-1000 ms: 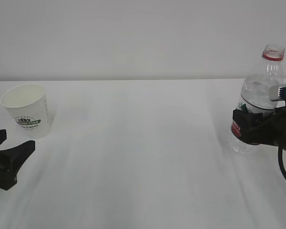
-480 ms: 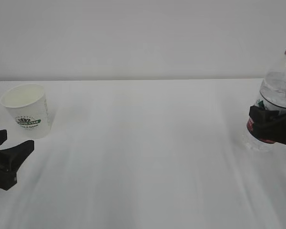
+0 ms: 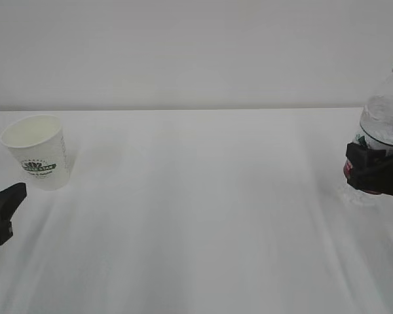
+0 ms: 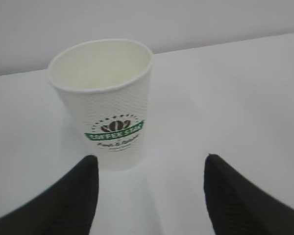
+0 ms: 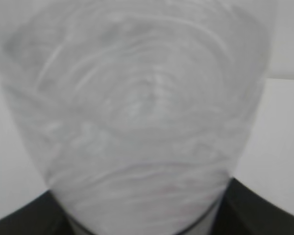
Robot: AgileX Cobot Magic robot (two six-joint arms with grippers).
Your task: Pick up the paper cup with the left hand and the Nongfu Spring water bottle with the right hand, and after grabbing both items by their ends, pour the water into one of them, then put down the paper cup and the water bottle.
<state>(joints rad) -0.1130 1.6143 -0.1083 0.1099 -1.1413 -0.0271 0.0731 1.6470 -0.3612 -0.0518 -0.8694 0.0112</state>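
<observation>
My left gripper (image 4: 149, 169) stands wide open with nothing between its two black fingers (image 4: 73, 196). It sits low over the white desk (image 3: 196, 209), just in front of the paper cup (image 4: 105, 100) and apart from it. The cup stands upright on the desk, mouth up, its green round logo facing my left wrist camera. I can see only pale paper inside. In the exterior view the cup stands at the far left of the desk, and only one dark finger of that gripper shows below it at the frame's left edge.

My right gripper (image 3: 373, 171) is closed around the Nongfu Spring water bottle (image 3: 380, 127), clamped over its red label, well apart from the cup at the opposite side of the desk. The bottle stands roughly upright with its red neck ring at the top and no cap visible. Its clear ribbed body fills my right wrist view, blurred, so I cannot judge the water level. Whether its base touches the desk I cannot tell.
</observation>
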